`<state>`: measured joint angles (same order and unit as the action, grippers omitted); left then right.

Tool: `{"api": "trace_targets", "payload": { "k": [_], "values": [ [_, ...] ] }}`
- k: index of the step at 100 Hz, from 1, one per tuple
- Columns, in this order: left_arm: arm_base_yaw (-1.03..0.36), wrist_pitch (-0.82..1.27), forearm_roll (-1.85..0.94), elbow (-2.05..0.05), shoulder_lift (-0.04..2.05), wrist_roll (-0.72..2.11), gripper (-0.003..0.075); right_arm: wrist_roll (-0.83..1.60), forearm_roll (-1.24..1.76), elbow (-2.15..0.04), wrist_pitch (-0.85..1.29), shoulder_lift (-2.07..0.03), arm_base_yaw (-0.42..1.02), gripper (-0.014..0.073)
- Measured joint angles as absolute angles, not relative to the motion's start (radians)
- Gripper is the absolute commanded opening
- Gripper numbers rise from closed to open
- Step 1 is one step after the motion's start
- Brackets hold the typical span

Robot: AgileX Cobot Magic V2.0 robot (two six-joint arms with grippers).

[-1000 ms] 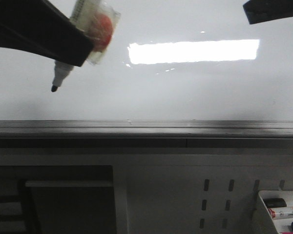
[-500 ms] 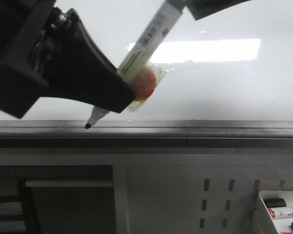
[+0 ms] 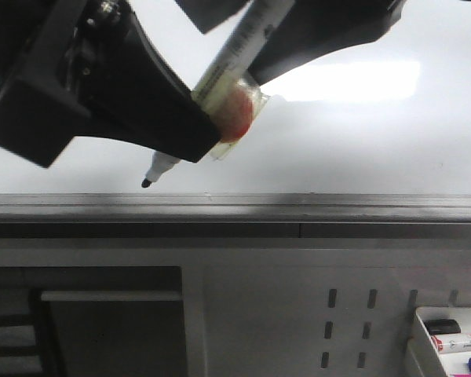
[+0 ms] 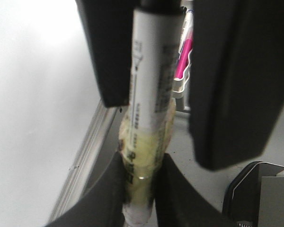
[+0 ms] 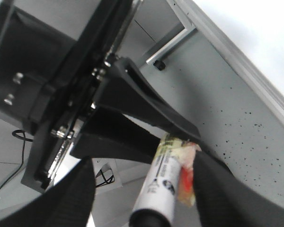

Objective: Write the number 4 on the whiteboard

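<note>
Whiteboard (image 3: 361, 149) glossy, smooth; ledge (image 3: 314, 206) brushed metal; marker (image 3: 243, 47) plastic w/ crinkly tape.

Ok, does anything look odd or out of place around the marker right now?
Yes. The marker has a crumpled wad of yellowish tape with a red patch wrapped around its barrel where the left gripper clamps it. Its uncapped tip hangs near the whiteboard, which shows no marks.
</note>
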<state>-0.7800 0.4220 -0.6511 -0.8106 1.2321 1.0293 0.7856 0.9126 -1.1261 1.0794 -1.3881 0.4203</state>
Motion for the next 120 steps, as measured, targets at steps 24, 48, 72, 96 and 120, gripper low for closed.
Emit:
{"api": "trace_targets", "payload": {
  "k": [24,48,72,96,120],
  "values": [
    [-0.782,0.404,-0.647,-0.811,1.232,1.029,-0.0020,0.785,0.899,-1.128,1.079,-1.392,0.422,0.0142],
    [-0.782,0.410,-0.650,-0.811,1.232,1.011,-0.0010,0.802,0.855,-1.128,1.054,-1.395,0.420,-0.0071],
    [-0.782,0.424,-0.638,-0.811,1.232,1.027,0.0415,0.805,0.863,-1.128,1.071,-1.398,0.420,-0.0070],
    [-0.767,0.385,-0.638,-0.811,1.177,1.017,0.0506,0.805,0.885,-1.128,1.084,-1.398,0.422,-0.0063],
    [-0.553,0.393,-0.661,-0.799,1.040,0.943,0.0472,0.850,0.921,-1.044,0.913,-1.305,0.422,-0.0063]
  ]
}}
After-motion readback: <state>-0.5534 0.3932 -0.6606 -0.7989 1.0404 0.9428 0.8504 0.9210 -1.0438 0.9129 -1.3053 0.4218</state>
